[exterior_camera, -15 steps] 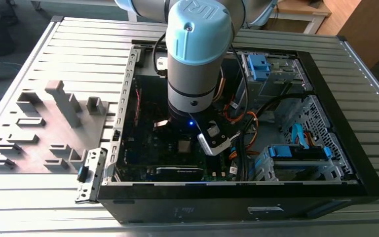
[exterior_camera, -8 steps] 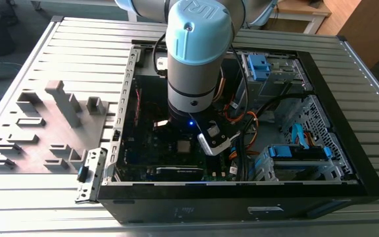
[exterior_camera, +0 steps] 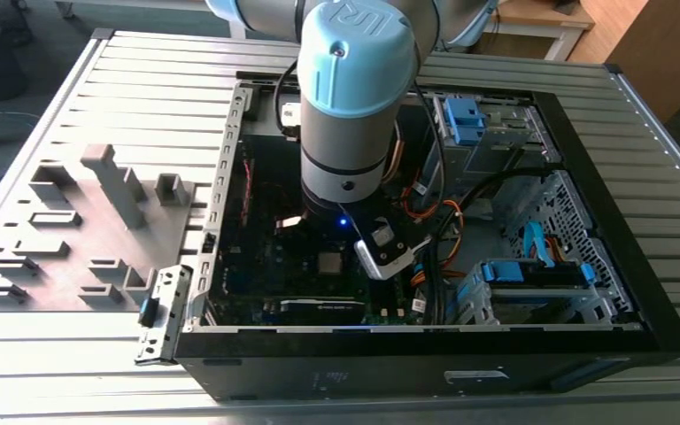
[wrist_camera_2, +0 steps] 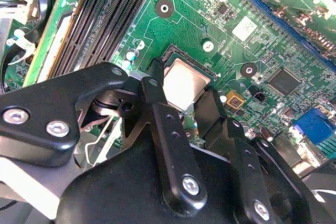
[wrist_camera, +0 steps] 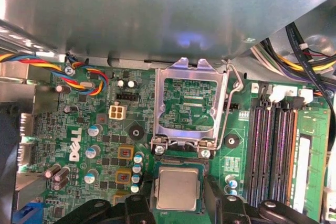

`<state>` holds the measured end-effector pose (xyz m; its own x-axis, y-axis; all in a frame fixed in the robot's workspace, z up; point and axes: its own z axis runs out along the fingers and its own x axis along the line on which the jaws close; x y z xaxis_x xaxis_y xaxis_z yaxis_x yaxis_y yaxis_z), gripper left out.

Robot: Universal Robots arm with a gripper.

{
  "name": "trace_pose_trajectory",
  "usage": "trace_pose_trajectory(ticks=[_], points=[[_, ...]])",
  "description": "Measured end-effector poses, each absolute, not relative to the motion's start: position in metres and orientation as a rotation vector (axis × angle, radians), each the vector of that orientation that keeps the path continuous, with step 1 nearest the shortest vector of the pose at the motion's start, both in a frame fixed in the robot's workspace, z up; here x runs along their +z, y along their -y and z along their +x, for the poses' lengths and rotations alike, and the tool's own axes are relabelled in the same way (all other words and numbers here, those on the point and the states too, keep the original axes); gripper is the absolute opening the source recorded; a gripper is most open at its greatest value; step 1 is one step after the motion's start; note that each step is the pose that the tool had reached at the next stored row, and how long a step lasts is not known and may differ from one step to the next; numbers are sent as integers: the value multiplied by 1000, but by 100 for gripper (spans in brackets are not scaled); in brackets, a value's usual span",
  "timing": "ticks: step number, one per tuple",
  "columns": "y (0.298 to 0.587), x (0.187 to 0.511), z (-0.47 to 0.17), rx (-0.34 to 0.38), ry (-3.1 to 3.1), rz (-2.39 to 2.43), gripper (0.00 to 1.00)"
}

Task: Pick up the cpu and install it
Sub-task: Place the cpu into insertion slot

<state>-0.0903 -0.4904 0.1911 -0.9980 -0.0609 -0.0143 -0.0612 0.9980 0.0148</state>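
The cpu (wrist_camera_2: pixel 185 81) lies flat in the motherboard (wrist_camera: pixel 105 129) socket. In the exterior view, grey blocks (exterior_camera: pixel 116 190) stand left of the case (exterior_camera: pixel 435 367). The gripper (wrist_camera: pixel 178 190) straddles the chip, its 2 fingers (wrist_camera: pixel 211 192) spread slightly wider than it.

The cpu (wrist_camera: pixel 177 189) is silvery-grey, the motherboard (wrist_camera_2: pixel 184 19) green — the tool (wrist_camera_2: pixel 181 93) black.

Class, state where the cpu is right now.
In both wrist views the cpu lies on the green motherboard, right beside the open metal retention frame, near the memory slots.
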Motion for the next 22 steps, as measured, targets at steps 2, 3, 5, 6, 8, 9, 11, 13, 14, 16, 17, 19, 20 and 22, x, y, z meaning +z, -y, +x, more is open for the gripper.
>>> trace_pose_trajectory(ticks=[2,3,5,6,8,9,11,13,14,16,17,19,20,22], points=[[490,191,-90,24,-3126,-95,51],[490,191,-90,24,-3126,-95,51],[490,191,-89,25,-3126,-95,51],[490,191,-88,25,-3126,-95,51],[490,191,-86,24,-3126,-95,51],[490,191,-86,24,-3126,-95,51],[490,191,-86,24,-3126,-95,51],[490,191,-86,24,-3126,-95,51],[490,191,-86,24,-3126,-95,51],[490,191,-86,24,-3126,-95,51],[490,191,-86,24,-3126,-95,51],[490,191,-86,24,-3126,-95,51],[490,191,-86,24,-3126,-95,51],[490,191,-86,24,-3126,-96,51]])
